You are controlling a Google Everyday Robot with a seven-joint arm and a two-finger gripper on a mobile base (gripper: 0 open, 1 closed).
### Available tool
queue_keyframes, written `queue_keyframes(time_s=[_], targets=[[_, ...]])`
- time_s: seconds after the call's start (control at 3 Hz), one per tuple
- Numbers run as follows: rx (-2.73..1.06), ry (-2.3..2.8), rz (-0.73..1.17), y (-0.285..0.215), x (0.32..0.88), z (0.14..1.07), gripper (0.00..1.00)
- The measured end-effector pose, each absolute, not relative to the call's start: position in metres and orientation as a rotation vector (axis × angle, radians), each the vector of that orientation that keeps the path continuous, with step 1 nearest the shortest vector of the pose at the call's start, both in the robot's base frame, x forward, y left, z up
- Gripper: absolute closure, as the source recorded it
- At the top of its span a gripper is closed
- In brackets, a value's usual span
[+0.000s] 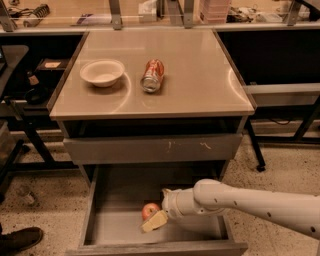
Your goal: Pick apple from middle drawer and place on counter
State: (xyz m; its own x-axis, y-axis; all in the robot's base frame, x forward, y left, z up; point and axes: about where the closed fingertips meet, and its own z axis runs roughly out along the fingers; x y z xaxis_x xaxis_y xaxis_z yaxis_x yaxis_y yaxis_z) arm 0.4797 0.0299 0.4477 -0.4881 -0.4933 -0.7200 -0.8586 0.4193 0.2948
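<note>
The apple (148, 210) lies on the floor of the pulled-out middle drawer (114, 226), near its centre front. My gripper (157, 208) reaches into the drawer from the right on a white arm and sits right at the apple. It is open, with one pale finger (154, 221) in front of the apple and the other behind it. The beige counter (195, 75) tops the grey cabinet above the drawer.
A white bowl (102, 72) and a dented red soda can (152, 75) lie on the counter. The shut upper drawer front (150, 148) overhangs the back of the open drawer. A cluttered bench (150, 12) runs behind. A shoe (20, 239) is at the bottom left.
</note>
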Motion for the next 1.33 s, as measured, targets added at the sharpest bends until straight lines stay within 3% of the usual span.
queue_keyframes(time_s=[1.33], targets=[[-1.049,2.017,0.817,0.044,0.501,0.421,0.0]])
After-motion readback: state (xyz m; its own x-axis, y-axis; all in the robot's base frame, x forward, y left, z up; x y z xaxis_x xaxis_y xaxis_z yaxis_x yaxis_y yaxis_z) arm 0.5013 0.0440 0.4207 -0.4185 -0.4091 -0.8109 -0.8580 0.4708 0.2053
